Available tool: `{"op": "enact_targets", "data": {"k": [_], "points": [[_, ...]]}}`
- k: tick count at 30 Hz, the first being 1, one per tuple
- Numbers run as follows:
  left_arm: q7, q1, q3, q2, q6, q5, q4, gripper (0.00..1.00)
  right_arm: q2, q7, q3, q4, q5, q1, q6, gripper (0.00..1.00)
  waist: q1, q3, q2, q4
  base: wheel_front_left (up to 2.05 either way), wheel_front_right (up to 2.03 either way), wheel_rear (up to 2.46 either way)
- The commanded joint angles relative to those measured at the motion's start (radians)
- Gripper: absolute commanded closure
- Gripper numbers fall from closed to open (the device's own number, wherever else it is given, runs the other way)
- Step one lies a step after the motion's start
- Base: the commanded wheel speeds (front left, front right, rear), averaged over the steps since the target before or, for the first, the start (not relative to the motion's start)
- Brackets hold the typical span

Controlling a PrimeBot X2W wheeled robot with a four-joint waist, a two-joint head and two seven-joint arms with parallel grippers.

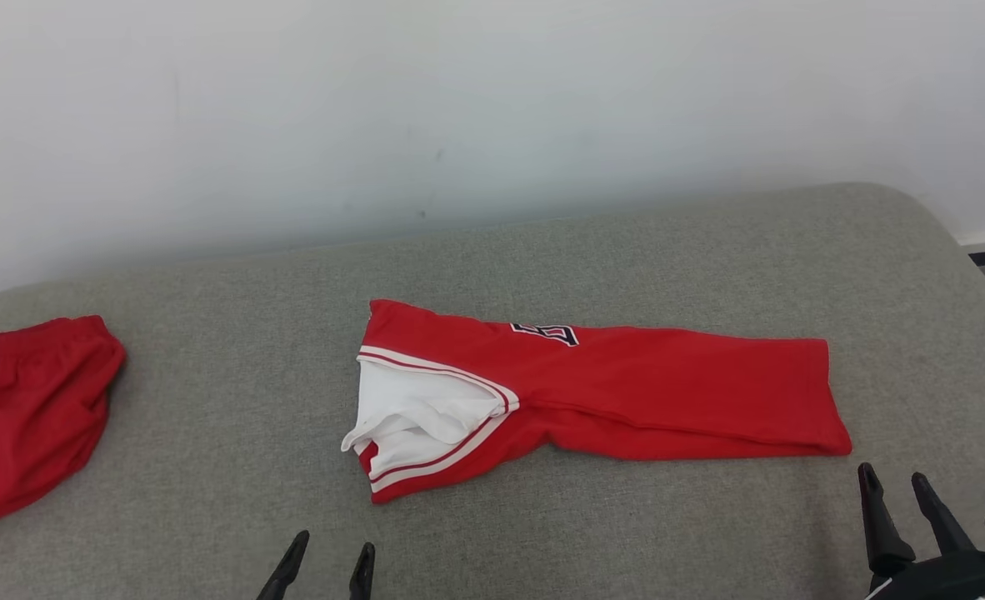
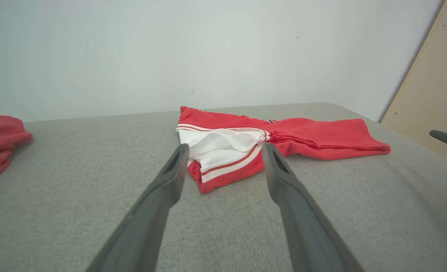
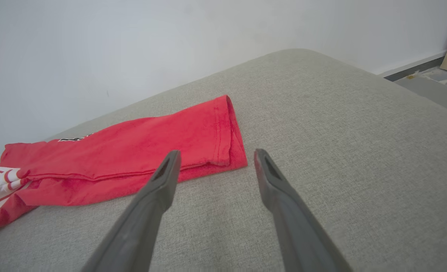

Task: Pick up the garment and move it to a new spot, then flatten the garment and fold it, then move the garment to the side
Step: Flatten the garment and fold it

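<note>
Far right of the garment (image 2: 322, 132), beige board (image 2: 431, 94).

Clearance, as I see it: bare grey cushion (image 1: 626, 533) before and right of folded red garment (image 1: 667, 383); second red garment (image 1: 34, 408) far left; wall (image 1: 492, 108) behind.

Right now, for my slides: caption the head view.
Red garment lies on grey cushion; left gripper and right gripper open nearby.
</note>
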Motion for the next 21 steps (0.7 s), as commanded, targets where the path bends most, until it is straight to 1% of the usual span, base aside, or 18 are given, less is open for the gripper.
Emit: {"op": "enact_targets", "data": {"k": [1, 6, 11, 15, 21], "points": [[-0.005, 0.026, 0.010, -0.010, -0.011, 0.018, 0.002, 0.00, 0.004, -0.006, -0.002, 0.006, 0.008, 0.011, -0.001, 0.00, 0.0002, -0.010, 0.0001, 0.010, 0.00, 0.00, 0.00], [-0.005, 0.061, 0.059, -0.062, -0.049, 0.073, 0.008, 0.00, 0.015, -0.016, -0.012, 0.032, 0.020, 0.011, -0.001, 0.00, 0.0002, -0.009, 0.0001, 0.018, 0.00, 0.00, 0.00], [-0.005, 0.073, 0.094, -0.098, -0.093, 0.113, 0.008, 0.00, 0.021, -0.023, -0.019, 0.086, 0.034, -0.039, -0.001, 0.00, 0.0002, 0.016, 0.0001, 0.028, 0.00, 0.00, 0.00], [-0.005, 0.056, 0.112, -0.117, -0.130, 0.146, 0.009, 0.00, 0.040, -0.027, -0.031, 0.167, 0.029, -0.112, -0.001, 0.00, 0.0002, 0.047, 0.0001, 0.039, 0.00, 0.00, 0.00], [-0.005, 0.025, 0.128, -0.137, -0.182, 0.181, 0.018, 0.00, 0.069, -0.031, -0.054, 0.324, 0.053, -0.238, -0.001, 0.00, 0.0002, 0.101, 0.0001, 0.067, 0.00, 0.00, 0.00]]}}
